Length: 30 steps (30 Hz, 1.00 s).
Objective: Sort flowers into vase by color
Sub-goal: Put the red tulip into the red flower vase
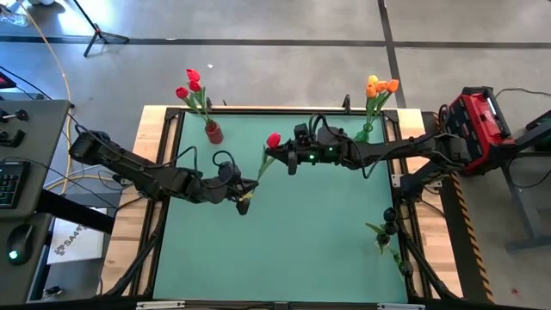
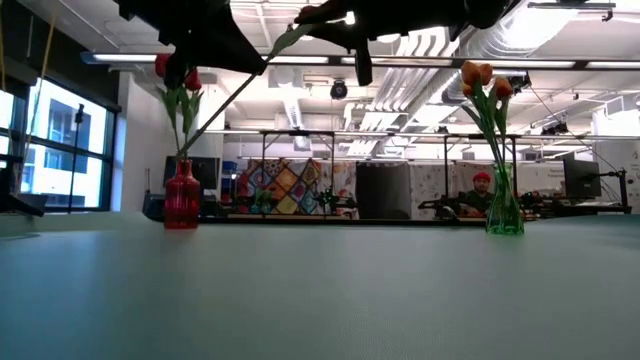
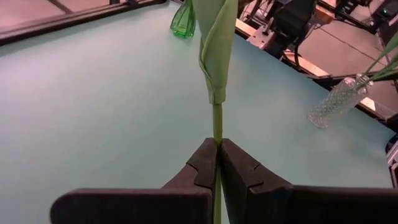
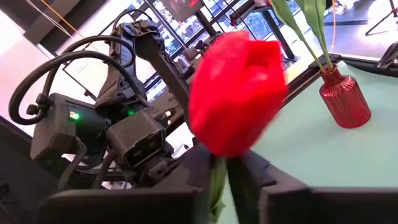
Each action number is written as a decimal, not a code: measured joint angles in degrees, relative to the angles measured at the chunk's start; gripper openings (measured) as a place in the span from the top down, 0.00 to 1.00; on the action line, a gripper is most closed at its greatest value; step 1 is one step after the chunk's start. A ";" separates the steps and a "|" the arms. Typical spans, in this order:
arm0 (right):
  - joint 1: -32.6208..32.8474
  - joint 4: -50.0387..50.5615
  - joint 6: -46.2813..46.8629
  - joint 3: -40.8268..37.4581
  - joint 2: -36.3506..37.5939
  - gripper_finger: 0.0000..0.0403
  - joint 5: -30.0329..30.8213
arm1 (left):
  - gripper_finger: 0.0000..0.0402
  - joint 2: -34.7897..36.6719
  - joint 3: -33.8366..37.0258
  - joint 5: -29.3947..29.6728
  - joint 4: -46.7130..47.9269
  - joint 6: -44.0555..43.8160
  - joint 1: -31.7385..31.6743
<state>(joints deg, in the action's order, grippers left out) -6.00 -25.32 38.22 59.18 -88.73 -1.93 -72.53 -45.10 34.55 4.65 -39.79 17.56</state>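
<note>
High view shows a red-headed tulip on a thin green stem (image 1: 265, 159) held above the green tabletop (image 1: 327, 241) between both arms. The left gripper (image 1: 244, 200) has its fingers clamped on the lower stem; the right gripper (image 1: 281, 153) sits just under the bloom, fingers closing around the stem, though firm contact cannot be told. Judging by the handover, the right should pinch fully before the left lets go, then carry the flower to the red glass vase (image 1: 213, 132).
</note>
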 joint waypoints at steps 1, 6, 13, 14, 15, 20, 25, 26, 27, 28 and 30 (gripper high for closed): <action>0.00 0.02 -0.57 0.00 0.00 0.96 0.01 | 1.00 0.00 0.00 0.08 0.21 -1.09 0.00; 0.00 0.00 -1.63 0.00 0.00 0.99 0.46 | 0.94 0.37 0.00 1.30 1.93 -7.13 -0.78; -0.71 3.02 -5.52 1.70 0.00 1.00 1.76 | 0.75 6.11 -0.02 0.96 15.48 -15.25 -2.19; -0.87 5.06 -6.87 2.94 0.00 1.00 1.92 | 0.73 7.57 -0.02 0.88 18.54 -16.53 -2.17; -1.09 7.13 -9.02 4.40 -0.11 1.00 2.17 | 0.71 9.07 -0.02 0.93 20.80 -17.58 -1.97; -2.64 15.39 -17.82 13.04 -2.37 1.00 3.39 | 0.66 17.73 -0.02 6.36 28.83 -19.20 1.40; -4.78 18.96 -23.50 23.78 -8.15 1.00 3.07 | 0.66 24.66 -0.02 13.76 33.98 -20.14 5.90; -5.19 20.34 -24.34 26.48 -9.87 1.00 2.35 | 0.66 25.38 -0.02 14.54 34.54 -20.18 6.73; -5.50 21.87 -25.29 29.44 -11.83 1.00 1.65 | 0.67 26.00 -0.02 15.08 35.07 -20.18 7.50; -5.73 23.51 -26.44 32.70 -13.79 1.00 1.21 | 0.67 26.49 -0.02 15.38 35.92 -20.19 8.20; -6.08 27.48 -29.34 39.53 -17.73 1.00 0.96 | 0.68 26.72 0.00 15.80 36.77 -20.18 9.53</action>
<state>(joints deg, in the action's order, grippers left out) -12.08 2.16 8.88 98.71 -106.46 -0.97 -45.82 -45.10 50.35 41.42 -59.97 27.09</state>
